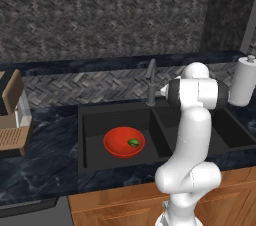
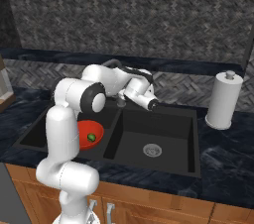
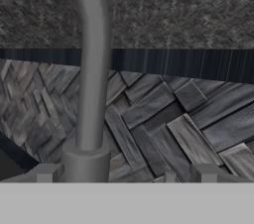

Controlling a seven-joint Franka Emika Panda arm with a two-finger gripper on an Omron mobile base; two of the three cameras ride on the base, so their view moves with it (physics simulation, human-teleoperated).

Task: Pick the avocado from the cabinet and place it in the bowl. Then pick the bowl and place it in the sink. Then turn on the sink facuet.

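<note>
Now we are reaching the arm (image 2: 67, 134) over the sink (image 2: 149, 141), and our gripper (image 3: 124, 176) is hanging wide open and empty right at the faucet (image 3: 89, 79). The avocado (image 1: 133, 143) is sitting in the bowl (image 1: 120, 145) in the left basin; a paper-towel roll (image 2: 224, 100) is standing at right.

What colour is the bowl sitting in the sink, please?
Glossy red bowl, clearest in the left base view.
</note>
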